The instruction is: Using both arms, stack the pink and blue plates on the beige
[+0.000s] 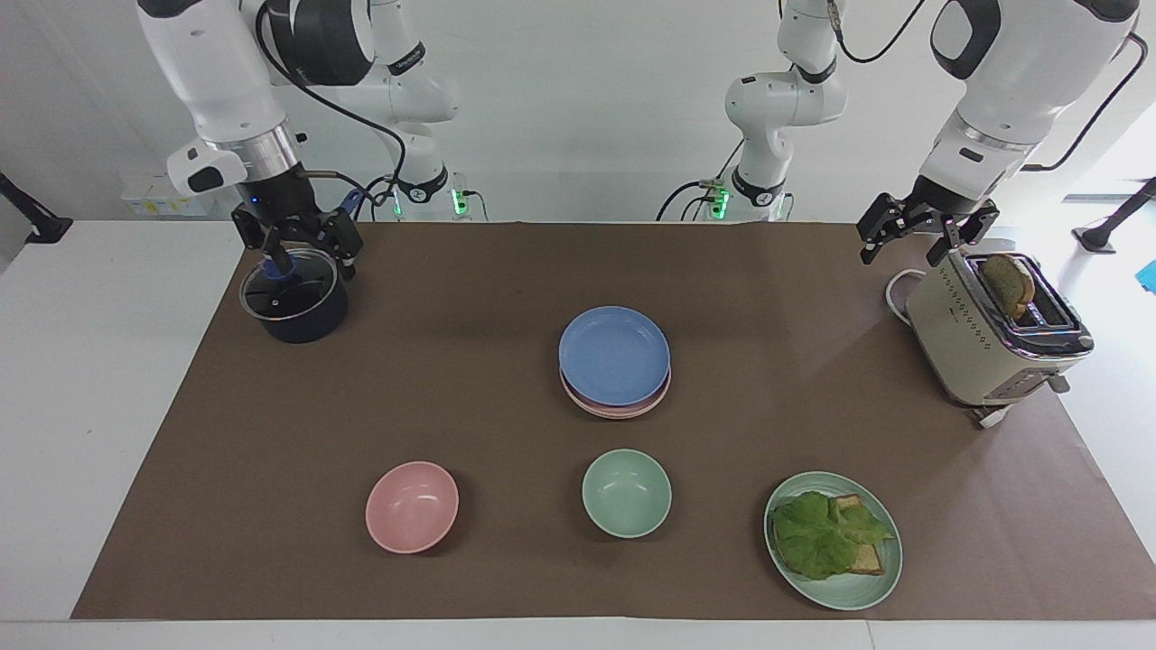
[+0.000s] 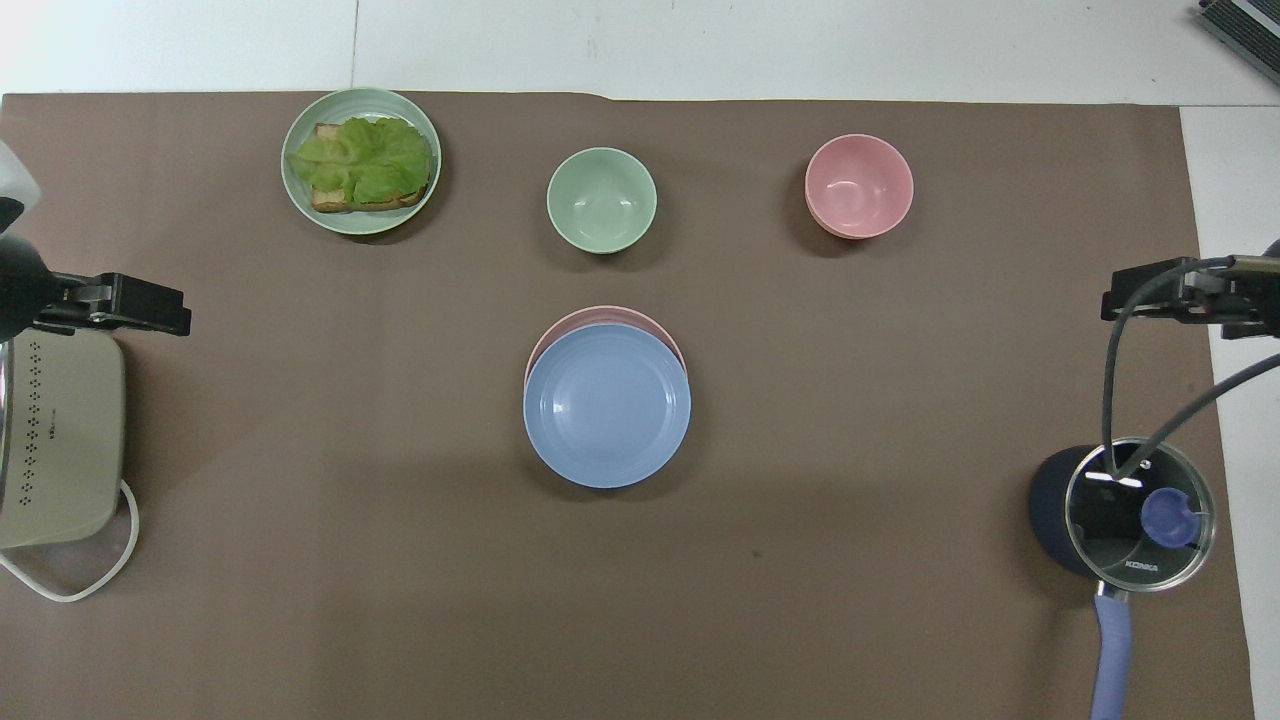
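Blue round matte plate point(image 1: 614, 354) tops the pale pink plate point(image 1: 617, 407) mid-mat. Slightly farther from the robots than this stack, the right gripper point(image 1: 298, 242) hangs spread wide and empty high up, off to the side of the dark lidded saucepan point(image 1: 293, 302); the left gripper point(image 1: 926, 230), also agape, hovers beside the beige metal toaster point(image 1: 989, 338).

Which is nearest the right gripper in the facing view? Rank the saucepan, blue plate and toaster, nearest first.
1. Saucepan: just by the right gripper, at the right arm's end of the table.
2. Blue plate: mid-table, topping the plate stack.
3. Toaster: at the left arm's end of the table.
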Robot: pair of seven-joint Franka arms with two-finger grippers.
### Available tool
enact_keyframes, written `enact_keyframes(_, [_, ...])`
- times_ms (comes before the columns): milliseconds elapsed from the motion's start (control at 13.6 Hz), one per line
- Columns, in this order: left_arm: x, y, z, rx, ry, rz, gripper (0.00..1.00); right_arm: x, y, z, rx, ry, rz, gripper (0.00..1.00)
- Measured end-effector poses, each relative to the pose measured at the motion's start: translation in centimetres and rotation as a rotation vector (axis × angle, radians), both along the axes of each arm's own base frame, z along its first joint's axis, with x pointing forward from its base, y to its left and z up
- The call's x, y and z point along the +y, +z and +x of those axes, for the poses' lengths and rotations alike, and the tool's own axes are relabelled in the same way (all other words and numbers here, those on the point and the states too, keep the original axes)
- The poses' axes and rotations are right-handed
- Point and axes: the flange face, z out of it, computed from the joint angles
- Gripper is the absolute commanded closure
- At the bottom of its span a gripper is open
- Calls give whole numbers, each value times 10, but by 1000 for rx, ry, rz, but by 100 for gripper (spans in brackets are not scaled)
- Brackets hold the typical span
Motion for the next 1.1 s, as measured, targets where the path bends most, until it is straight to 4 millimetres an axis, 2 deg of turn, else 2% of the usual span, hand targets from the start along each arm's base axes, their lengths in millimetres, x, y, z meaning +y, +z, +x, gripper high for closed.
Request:
enact_keyframes(294, [0, 0, 0, 0, 0, 0, 0, 3, 2, 9, 28, 6, -1, 0])
enact_keyframes(1102, [0, 0, 0, 0, 0, 0, 0, 10, -1, 2, 73, 64, -5, 0])
